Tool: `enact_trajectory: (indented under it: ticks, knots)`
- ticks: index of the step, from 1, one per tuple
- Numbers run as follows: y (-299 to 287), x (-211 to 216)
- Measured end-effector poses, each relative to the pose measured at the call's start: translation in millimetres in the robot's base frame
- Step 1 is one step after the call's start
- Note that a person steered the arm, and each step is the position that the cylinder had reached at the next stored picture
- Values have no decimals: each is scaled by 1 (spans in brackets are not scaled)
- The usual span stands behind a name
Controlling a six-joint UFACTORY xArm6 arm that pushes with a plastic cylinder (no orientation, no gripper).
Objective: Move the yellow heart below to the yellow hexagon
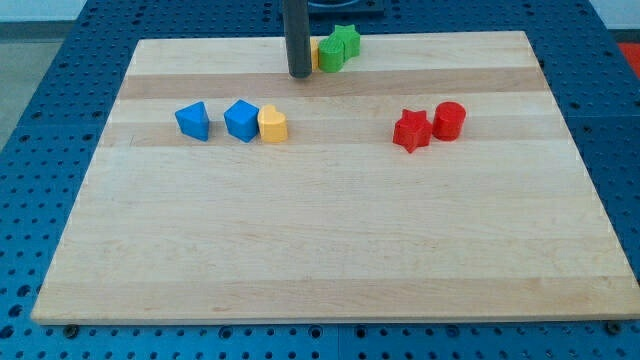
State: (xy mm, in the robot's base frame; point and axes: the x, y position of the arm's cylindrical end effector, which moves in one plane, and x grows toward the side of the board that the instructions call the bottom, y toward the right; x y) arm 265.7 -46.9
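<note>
My tip (300, 74), a bare rod gripping nothing, sits at the view's top touching a mostly hidden yellow block (315, 55), well above the yellow heart (272, 125) beside the blue block (241, 119).

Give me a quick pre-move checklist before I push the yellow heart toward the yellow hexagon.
1. My tip located: ok, at the view's top, near the board's far edge.
2. Yellow heart identified: ok, touching the blue block on its left.
3. Yellow hexagon visible: not ok, mostly hidden behind the rod, only a sliver shows.
4. Tip behind heart for pushing: not ok, tip is well above it.
5. Spot below the hexagon free: ok apart from my tip standing there.
6. Green blocks beside hexagon: the nearer one is touching it.
</note>
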Motion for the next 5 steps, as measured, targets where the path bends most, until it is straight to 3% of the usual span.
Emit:
enact_trajectory:
  ticks: [1, 2, 3, 5]
  knots:
    - [12, 36]
    - [31, 129]
    - [13, 172]
    - [-65, 155]
